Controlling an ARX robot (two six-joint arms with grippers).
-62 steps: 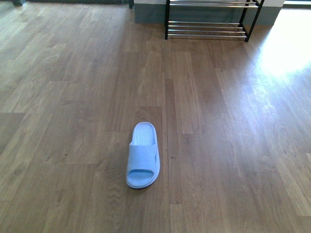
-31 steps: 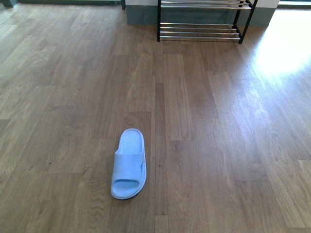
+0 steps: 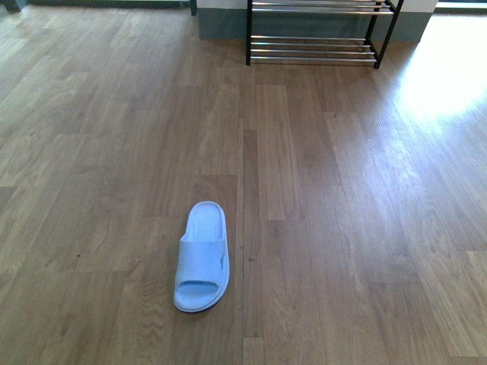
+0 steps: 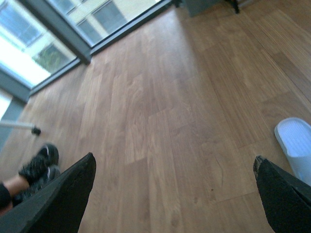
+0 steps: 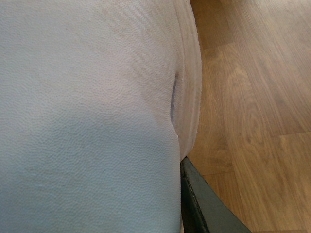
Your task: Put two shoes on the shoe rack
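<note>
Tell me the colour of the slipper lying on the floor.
The slipper is pale blue all over, with no pattern. It shows best in the front view.

Bare floor is lying open across the middle, up to the rack at top centre; only a slipper is sitting in the way, lower left of centre.

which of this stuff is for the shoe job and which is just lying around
For the job: blue slipper on the floor; shoe rack; pale textured thing filling the right wrist view, probably the second slipper.
Just there: someone's black shoes; window.
</note>
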